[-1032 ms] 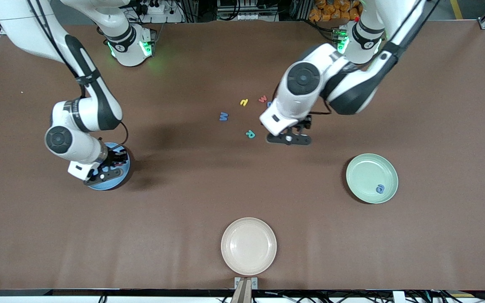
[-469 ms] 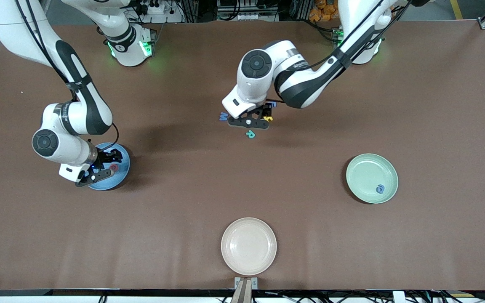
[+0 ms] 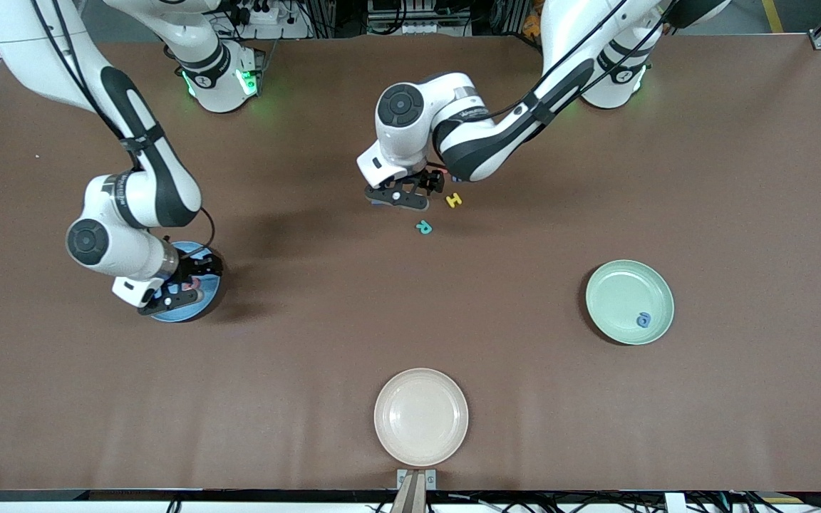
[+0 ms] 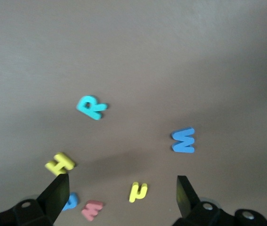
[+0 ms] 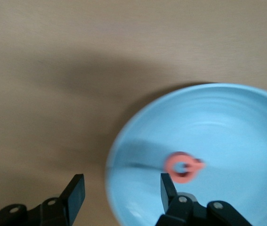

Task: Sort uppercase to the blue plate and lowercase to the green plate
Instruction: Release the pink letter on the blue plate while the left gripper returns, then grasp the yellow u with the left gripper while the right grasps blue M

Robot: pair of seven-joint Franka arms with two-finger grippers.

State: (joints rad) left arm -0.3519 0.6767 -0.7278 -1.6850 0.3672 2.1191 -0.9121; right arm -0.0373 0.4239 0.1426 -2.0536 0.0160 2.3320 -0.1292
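Q (image 5: 184,167) lay in the blue plate (image 5: 237,117) under the right tool (image 5: 119,188), fingers apart and empty. Left tool (image 4: 119,188) hung wide apart over M (image 4: 183,140) and n (image 4: 138,191).

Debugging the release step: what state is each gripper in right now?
Left gripper: open, empty, over the loose foam letters.
Right gripper: open, empty, over the round sky-blue plate, where the small red foam Q lies.

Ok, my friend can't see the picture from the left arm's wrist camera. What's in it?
Six tiny foam letters lie scattered on the brown table: teal R, blue M, yellow H, yellow n, red w and a blue letter partly hidden. The left gripper is open above them, holding nothing.
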